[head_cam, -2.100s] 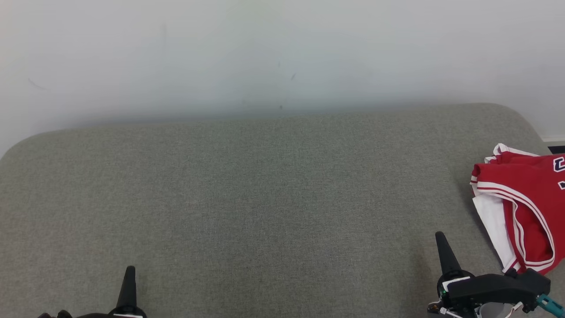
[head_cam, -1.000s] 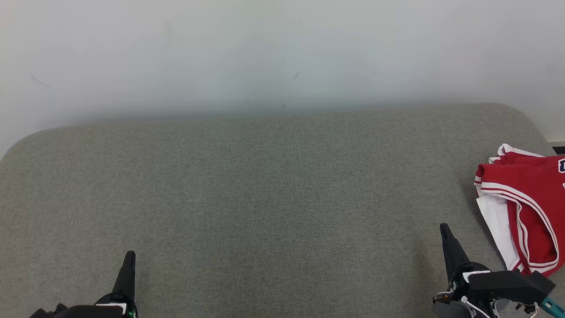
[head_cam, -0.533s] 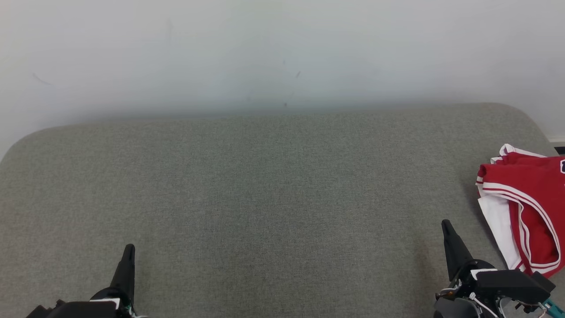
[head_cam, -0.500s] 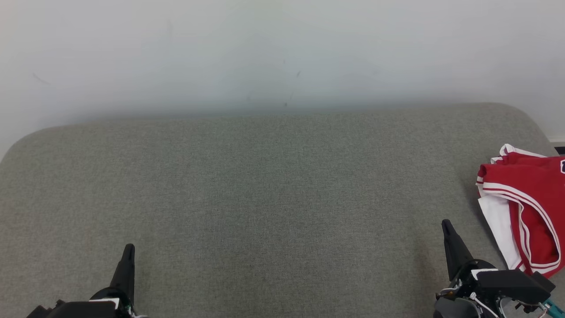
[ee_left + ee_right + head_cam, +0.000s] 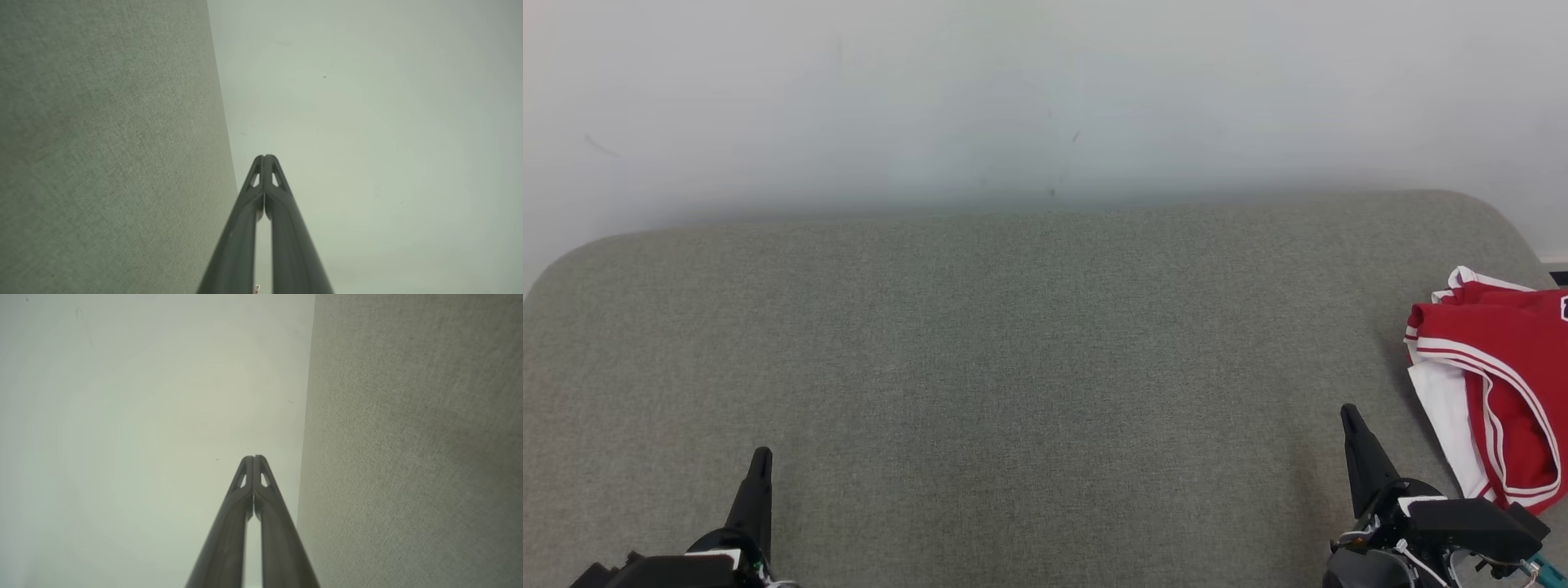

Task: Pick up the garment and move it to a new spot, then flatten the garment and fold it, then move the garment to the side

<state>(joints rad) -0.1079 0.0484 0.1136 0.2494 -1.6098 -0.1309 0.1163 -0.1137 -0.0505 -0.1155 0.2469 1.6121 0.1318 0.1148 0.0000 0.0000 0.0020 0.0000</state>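
The red jersey (image 5: 1499, 367), trimmed in white stripes with a white layer showing along its near side, lies in a compact heap at the far right of the grey upholstered cushion (image 5: 1013, 343). Part of it runs past the edge of the head view, so whether it is squarely folded or merely bunched cannot be told. Nothing grips it.

The right gripper (image 5: 1348, 411) sits just beside the jersey's near corner without touching it, its two fingers pressed together to a point and holding nothing. The left gripper (image 5: 761, 452) rests well apart at the lower left, likewise closed and empty. Each wrist view shows its own fingers meeting tip to tip, aimed along the cushion toward the pale wall (image 5: 1045, 98) behind it.

As to the step in hand, the scene fits two stages. The jersey may be waiting at the cushion's end to be carried to the broad middle, or it may be folded and set aside with the arms parked. Were a pickup due, the right jaws would need to part and reach rightward onto the cloth.
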